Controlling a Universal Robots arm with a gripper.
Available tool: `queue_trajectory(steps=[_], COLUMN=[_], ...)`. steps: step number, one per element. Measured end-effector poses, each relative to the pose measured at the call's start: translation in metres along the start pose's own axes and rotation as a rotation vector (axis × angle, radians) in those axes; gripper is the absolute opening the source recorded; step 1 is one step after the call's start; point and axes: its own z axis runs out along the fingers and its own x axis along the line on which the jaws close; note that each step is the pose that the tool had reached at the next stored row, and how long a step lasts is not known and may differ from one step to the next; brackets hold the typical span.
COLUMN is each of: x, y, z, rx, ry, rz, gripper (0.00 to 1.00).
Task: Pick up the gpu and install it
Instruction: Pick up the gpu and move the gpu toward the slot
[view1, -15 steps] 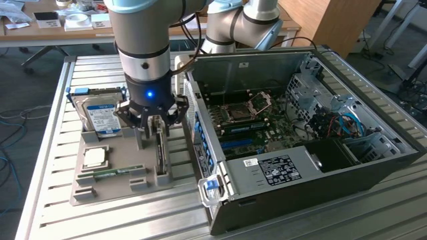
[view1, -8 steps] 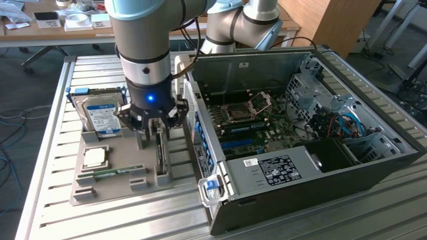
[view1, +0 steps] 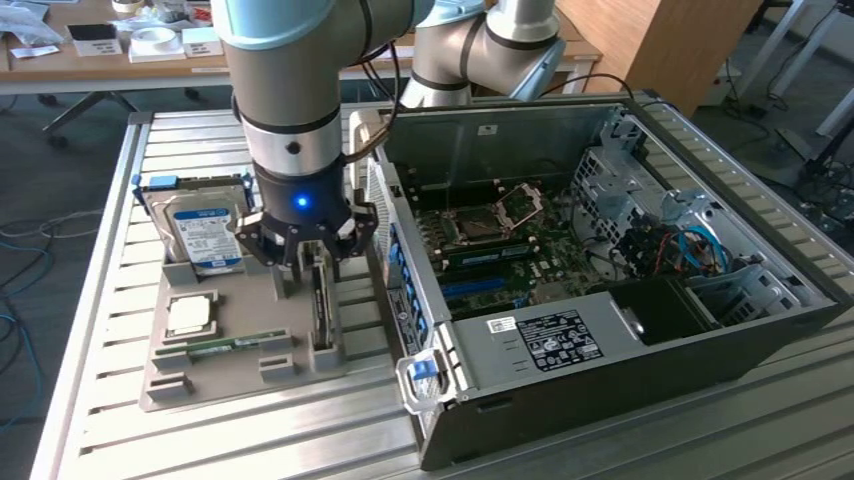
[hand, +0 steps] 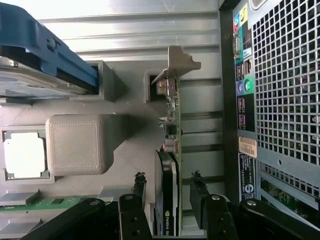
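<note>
- The gripper (view1: 307, 278), black metal under a wrist ring lit blue, hangs at about nine o'clock in the exterior view, over a matte grey moulded plastic parts tray (view1: 200, 385).
- Its two black fingers (hand: 198, 186) are spread apart, one on each side of the gpu (hand: 172, 150), with a sliver of space showing on both sides.
- The gpu is a thin green circuit board standing on its long edge in a tray slot. It has a glossy black cooler block on one face and a bent silver bracket at its far end.
- A silver hard drive with a blue-white label and blue frame (view1: 200, 235) stands upright in the tray at eleven o'clock from the gpu.
- A square silver processor chip (view1: 191, 314) lies flat in a recess at nine o'clock from the gpu.
- A narrow green memory stick (view1: 220, 347) lies at eight o'clock from the gpu.
- An open black steel computer case (view1: 641, 330) lies on its side just beside the tray at three o'clock, with its perforated rear panel towards the gpu.
- Everything rests on a table of ribbed aluminium slats (view1: 267, 440).
</note>
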Motion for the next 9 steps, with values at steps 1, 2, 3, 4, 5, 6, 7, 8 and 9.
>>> queue_trajectory(steps=[1,2,3,4,5,6,7,8,9], x=[0.0,0.0001,-0.0001,-0.0002,-0.0002,-0.0001,-0.0002,-0.0003,-0.0004], y=[-0.0001,-0.0003,-0.0007,-0.0011,-0.0013,-0.0015,-0.0018,-0.0024,-0.0031], z=[0.0014,0.0023,0.0028,0.0033,0.0036,0.004,0.0043,0.0044,0.0045], rx=[0.0001,0.0002,0.0003,0.0002,0.0004,0.0006,0.0007,0.0009,0.0009], ry=[0.0,0.0,0.0001,0.0,0.0,0.0,-0.0001,0.0,0.0], rz=[0.0,0.0,0.0,0.0,0.0,0.0,0.0,0.0,0.0], gripper=[0.49,0.49,0.49,0.49,0.49,0.49,0.49,0.49,0.49])
